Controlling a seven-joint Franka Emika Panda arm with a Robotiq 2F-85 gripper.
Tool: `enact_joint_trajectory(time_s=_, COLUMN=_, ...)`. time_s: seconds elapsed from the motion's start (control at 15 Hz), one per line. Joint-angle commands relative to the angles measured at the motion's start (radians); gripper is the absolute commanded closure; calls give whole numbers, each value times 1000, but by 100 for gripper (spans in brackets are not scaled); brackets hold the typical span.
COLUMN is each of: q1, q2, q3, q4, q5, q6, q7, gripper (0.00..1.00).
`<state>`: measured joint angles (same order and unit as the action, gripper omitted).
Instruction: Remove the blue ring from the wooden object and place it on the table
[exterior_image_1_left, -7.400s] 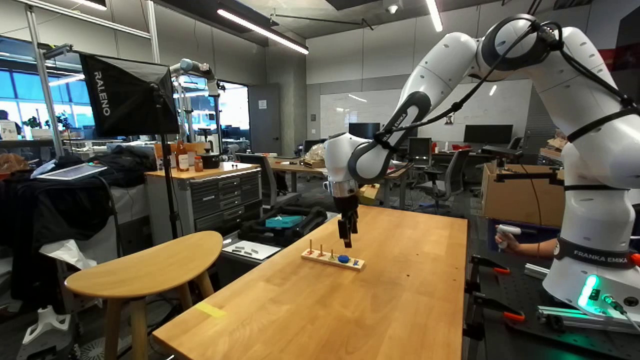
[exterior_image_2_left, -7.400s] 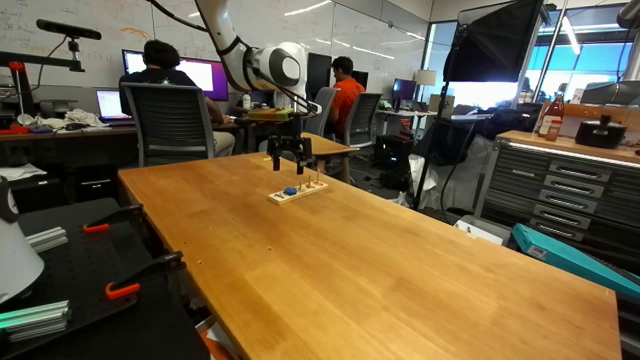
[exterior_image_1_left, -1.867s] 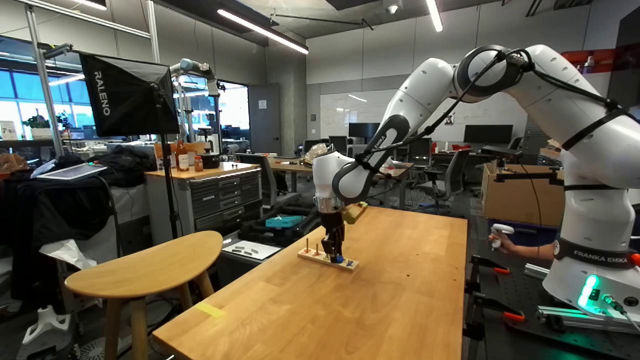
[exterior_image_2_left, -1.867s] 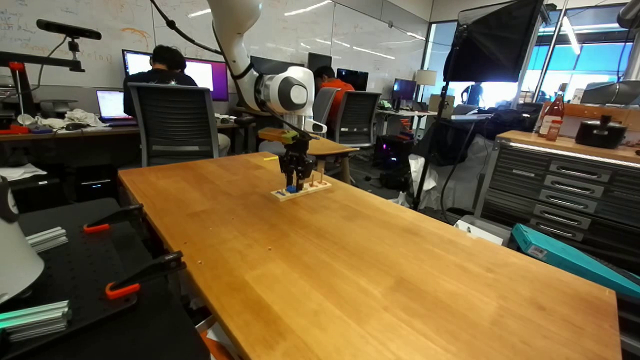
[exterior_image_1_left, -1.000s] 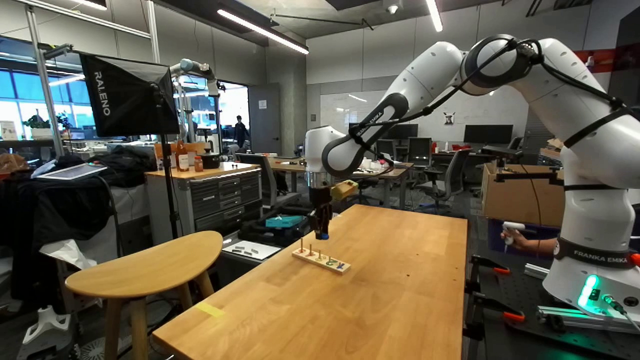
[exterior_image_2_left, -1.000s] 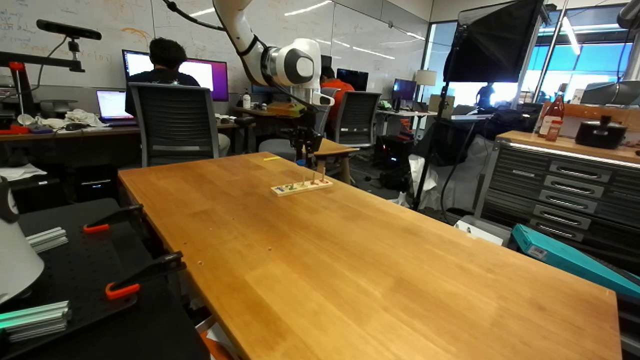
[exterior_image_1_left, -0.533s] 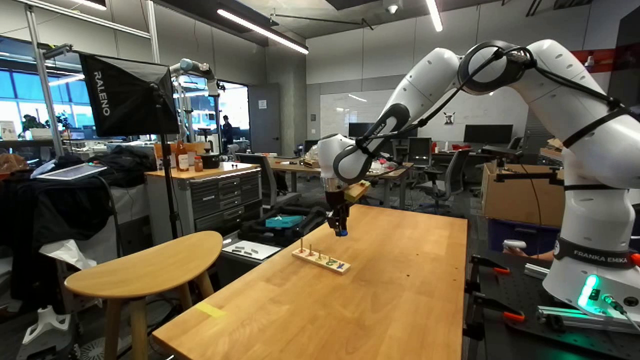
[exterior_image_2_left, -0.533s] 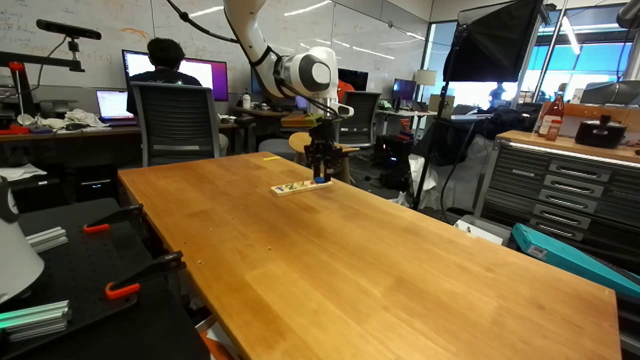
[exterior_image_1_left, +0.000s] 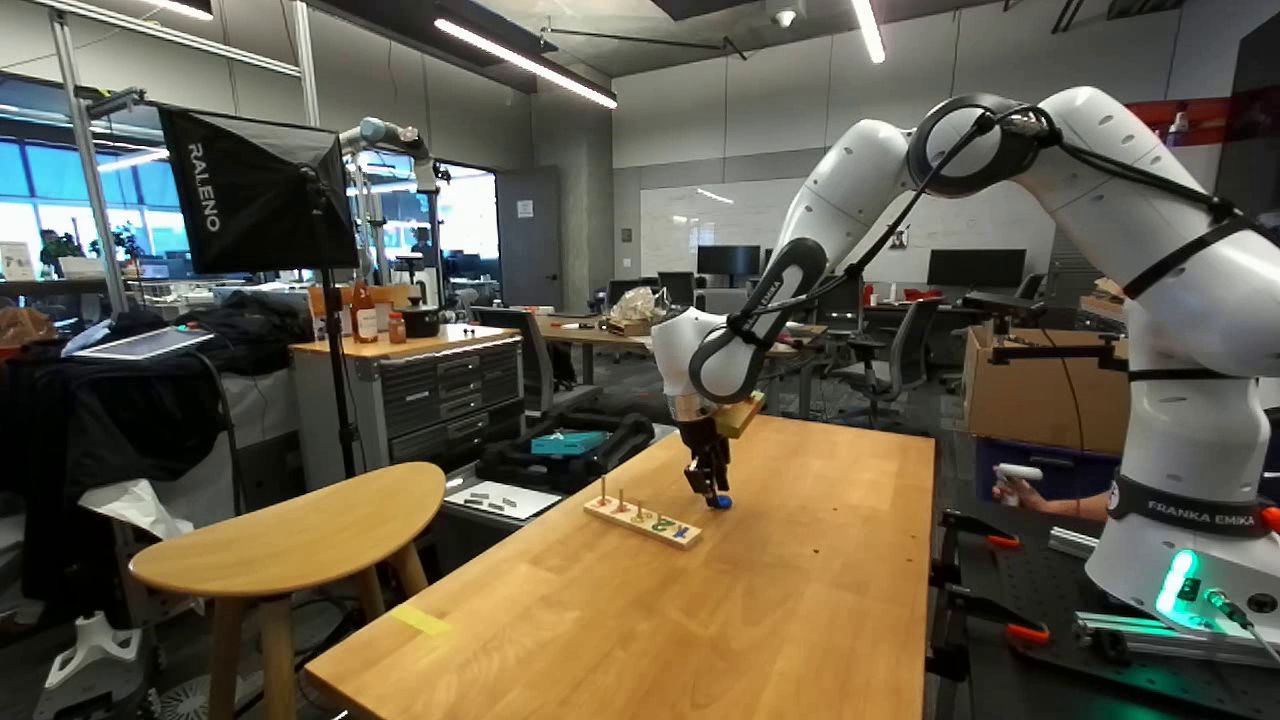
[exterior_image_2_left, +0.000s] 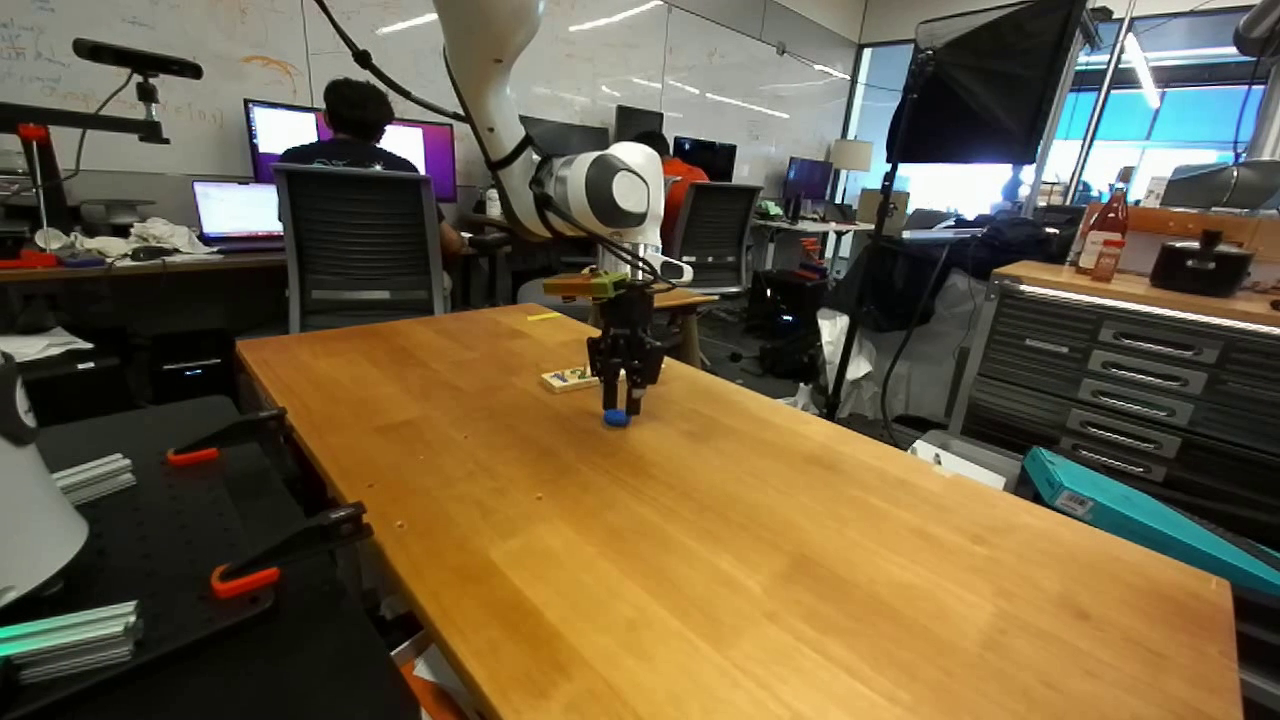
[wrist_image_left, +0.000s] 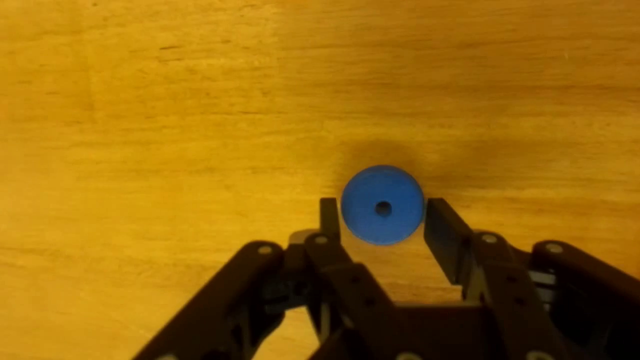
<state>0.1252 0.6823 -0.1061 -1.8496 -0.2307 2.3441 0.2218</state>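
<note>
Toward the left side of the table, in an exterior view, lies the wooden pegboard, a narrow, pale strip, its upright pegs shorter and shorter from the far end to the near one. Painted marks run along it; a green one looks like a numeral 2.

Just right of the wooden pegboard and apart from it, the gripper points down, its two fingers opening on opposite sides of the blue ring; I judge that it is letting the piece go. The blue ring is off the pegs, so the removing half of the task can be counted as done. In both exterior views it is down at about the level of the table, though whether its underside touches I cannot tell. What remains seems slight: finish parting the fingers, and lift away without dragging it.

Seen from above in the wrist view, the blue ring is a plain, evenly round disc, with a small dark hole at its centre, far narrower than the disc itself. It appears level, the hole facing up, and no lettering shows on it.

Farther right, in an exterior view, the Franka Panda arm arches over toward the gripper.
</note>
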Motion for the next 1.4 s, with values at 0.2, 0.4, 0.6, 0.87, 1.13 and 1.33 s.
enact_joint_trajectory(time_s=0.2, q1=28, q2=-89, q3=71, q4=53, q5=40, q6=-54, q7=-11, gripper=0)
enact_joint_trajectory(time_s=0.4, q1=37, q2=-158, q3=120, q4=106, q5=72, q6=-108, q7=-28, gripper=0)
enact_joint_trajectory(time_s=0.6, q1=61, q2=-247, q3=137, q4=171, q5=82, q6=-252, q7=-3, gripper=0)
enact_joint_trajectory(time_s=0.87, q1=90, q2=-295, q3=161, q4=304, q5=77, q6=-433, q7=29, gripper=0)
enact_joint_trajectory(time_s=1.13, q1=111, q2=-269, q3=186, q4=412, q5=74, q6=-527, q7=29, gripper=0)
enact_joint_trajectory(time_s=1.33, q1=122, q2=-242, q3=195, q4=448, q5=79, q6=-561, q7=32, gripper=0)
